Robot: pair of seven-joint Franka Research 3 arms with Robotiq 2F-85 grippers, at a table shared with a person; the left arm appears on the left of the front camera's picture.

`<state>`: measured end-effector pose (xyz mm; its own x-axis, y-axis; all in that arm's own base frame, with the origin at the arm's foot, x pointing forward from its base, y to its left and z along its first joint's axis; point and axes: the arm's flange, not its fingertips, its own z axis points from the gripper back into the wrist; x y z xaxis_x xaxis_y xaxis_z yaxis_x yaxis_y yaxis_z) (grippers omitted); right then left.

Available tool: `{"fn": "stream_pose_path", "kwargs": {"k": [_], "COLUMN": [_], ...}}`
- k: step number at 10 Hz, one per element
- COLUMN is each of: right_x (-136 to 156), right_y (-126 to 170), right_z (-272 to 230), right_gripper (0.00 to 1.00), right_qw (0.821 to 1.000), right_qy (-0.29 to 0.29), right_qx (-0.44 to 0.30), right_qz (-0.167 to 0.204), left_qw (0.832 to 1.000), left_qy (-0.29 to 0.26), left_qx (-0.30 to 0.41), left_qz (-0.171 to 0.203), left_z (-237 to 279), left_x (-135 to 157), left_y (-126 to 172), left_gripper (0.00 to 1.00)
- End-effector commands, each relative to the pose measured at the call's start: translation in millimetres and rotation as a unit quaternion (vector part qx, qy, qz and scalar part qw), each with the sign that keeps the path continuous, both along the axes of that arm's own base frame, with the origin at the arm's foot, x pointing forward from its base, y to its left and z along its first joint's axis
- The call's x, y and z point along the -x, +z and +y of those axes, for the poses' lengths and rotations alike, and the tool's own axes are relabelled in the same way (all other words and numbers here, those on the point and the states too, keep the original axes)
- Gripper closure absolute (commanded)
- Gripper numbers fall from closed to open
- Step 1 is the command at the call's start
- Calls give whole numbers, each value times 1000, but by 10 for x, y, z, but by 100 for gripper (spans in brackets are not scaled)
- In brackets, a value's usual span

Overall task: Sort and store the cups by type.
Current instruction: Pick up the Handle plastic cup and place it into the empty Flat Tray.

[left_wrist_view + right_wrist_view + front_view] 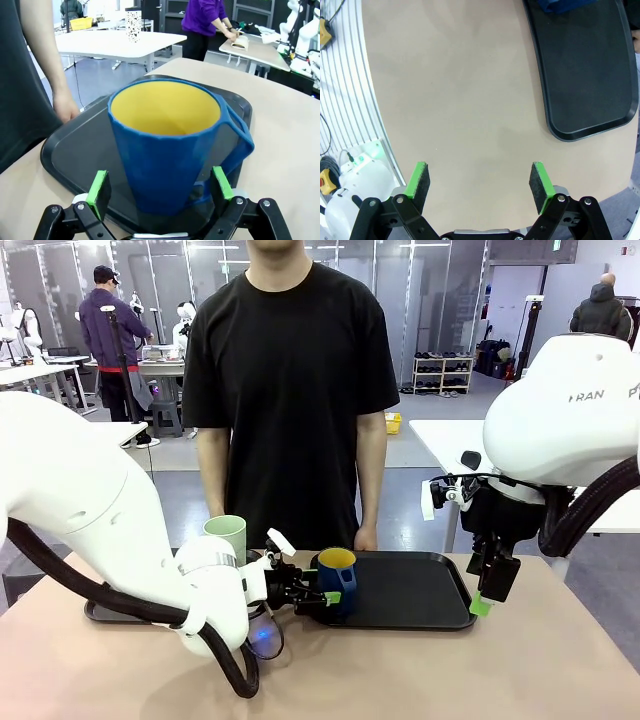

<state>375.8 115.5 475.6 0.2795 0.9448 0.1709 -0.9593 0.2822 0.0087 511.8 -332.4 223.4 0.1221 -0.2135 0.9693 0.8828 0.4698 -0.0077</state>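
The dark blue mug [170, 145] with its yellow inside is seen standing upright on the black tray [420, 590], at the tray's left end, its handle turned to one side. The left gripper [161, 192] is placed around the mug's lower body with its jaws spread wide; the green pads [98, 192] stand on either side of the wall, and no squeeze is shown, so the mug is judged as bracketed, not held. The pale green tumbler [228, 536] is seen upright just left of the tray, behind the left arm. The right gripper [480, 185] is held with jaws wide apart and empty above bare table, off the tray's right end.

For the step in hand, whether a pick or a release, the pads are best kept level on the mug's body below the rim and clear of the handle, and any lift kept straight up, so that the mug is not tipped or dragged across the tray.

The table [455, 100] is a smooth, pale beige surface. A person in a black shirt is seen standing at the tray's far side, one hand [65, 106] near its edge. White tables and other people are visible beyond.
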Motion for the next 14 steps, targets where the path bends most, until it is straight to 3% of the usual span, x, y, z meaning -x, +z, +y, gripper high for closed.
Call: {"fn": "stream_pose_path", "kwargs": {"k": [1,5,9,12,14], "right_x": [2,2,2,2,2], "right_y": [1,1,1,1,1], "right_z": [-5,-5,-5,-5,-5], "right_gripper": [0,0,0,0,0], "right_qw": [1000,1000,1000,1000,1000], "right_qy": [-4,-4,-4,-4,-4], "right_qx": [6,6,6,6,6], "right_qz": [1,1,1,1,1], "left_qw": [1000,999,990,980,982], "left_qy": [2,3,-25,-21,-23], "left_qx": [-8,-46,-132,-195,-183], "left_qz": [-16,-16,46,43,31], "left_z": [12,278,464,591,536], "left_x": [369,679,1036,1065,1120], "left_y": [-128,74,487,716,665], "left_gripper": [0,0,0,0,0]}}
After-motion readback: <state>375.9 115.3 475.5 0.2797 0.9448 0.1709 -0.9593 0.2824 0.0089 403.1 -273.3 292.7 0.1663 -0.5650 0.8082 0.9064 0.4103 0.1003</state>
